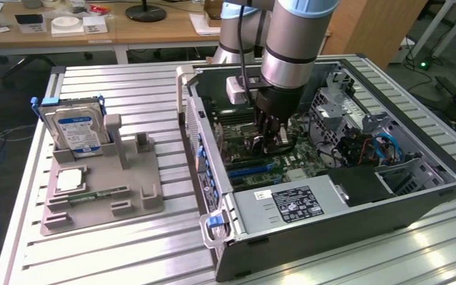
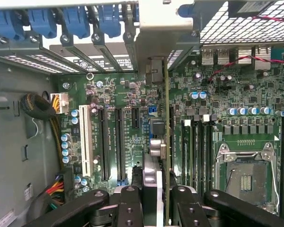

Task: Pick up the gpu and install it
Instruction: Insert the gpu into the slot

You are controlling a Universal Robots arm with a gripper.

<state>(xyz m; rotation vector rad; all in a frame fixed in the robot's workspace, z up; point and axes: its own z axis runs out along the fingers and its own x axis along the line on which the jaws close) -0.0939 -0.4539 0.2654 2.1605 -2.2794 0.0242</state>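
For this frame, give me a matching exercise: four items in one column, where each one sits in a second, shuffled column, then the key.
Items:
1. gpu
2. hard drive
3. memory stick
4. power supply

Places:
A. lying flat on the grey tray
B. clamped in the gripper, edge-down over the motherboard
C. in a corner of the case, black label facing up
D. standing upright on the grey tray

Pairs: 1-B, 2-D, 3-A, 4-C

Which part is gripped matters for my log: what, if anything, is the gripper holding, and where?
The gripper holds the gpu, pinched between its fingers by the long edge facing away from the motherboard, inside the computer case.
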